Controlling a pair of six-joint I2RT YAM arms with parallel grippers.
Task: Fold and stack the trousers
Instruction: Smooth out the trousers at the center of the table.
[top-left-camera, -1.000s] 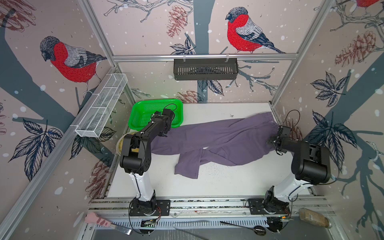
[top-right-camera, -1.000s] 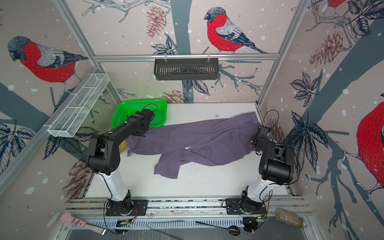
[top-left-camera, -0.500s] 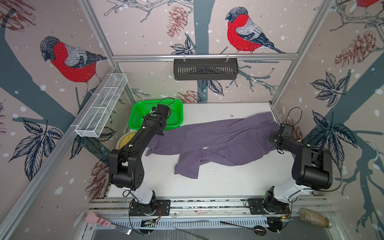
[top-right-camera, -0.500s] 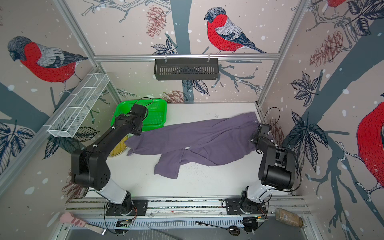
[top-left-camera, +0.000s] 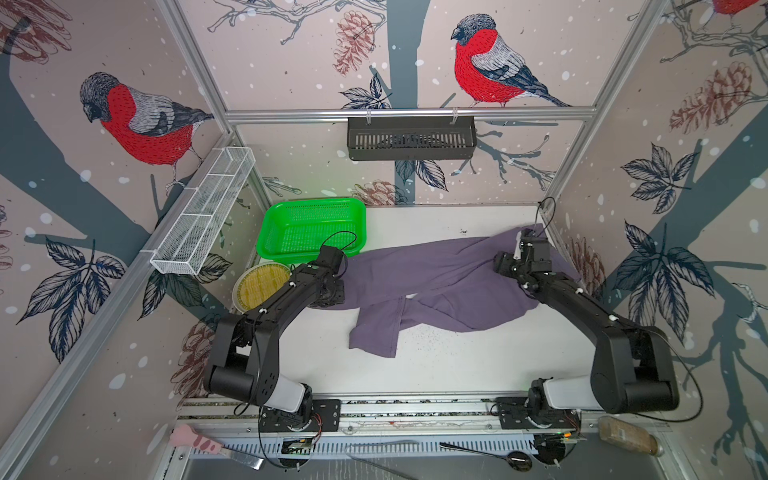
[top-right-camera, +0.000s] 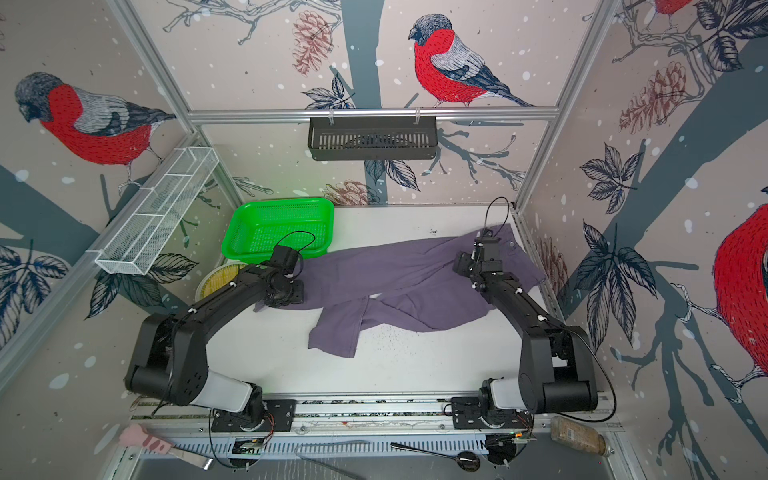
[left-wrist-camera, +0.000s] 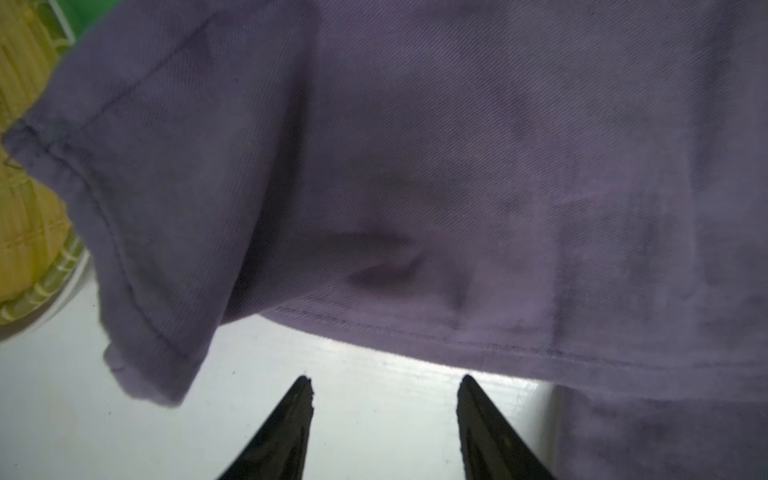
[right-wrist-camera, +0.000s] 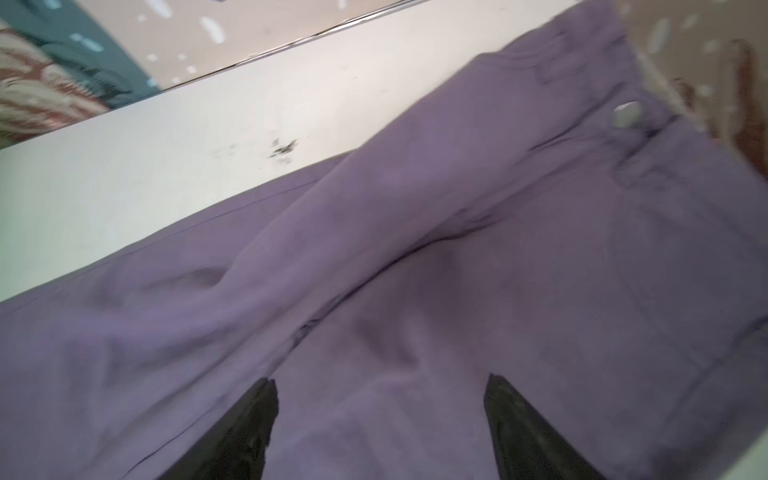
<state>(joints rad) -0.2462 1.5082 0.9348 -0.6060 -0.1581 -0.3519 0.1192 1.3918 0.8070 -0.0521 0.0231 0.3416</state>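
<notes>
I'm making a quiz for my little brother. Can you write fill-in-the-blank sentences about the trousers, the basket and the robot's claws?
1. The trousers lying on the table are ____ in colour.
2. The basket at the back of the table is ____.
3. The left claw and the right claw both have jaws that are ____.
4. The small pale round thing on the waistband is a ____.

Missing words: purple; green; open; button.
</notes>
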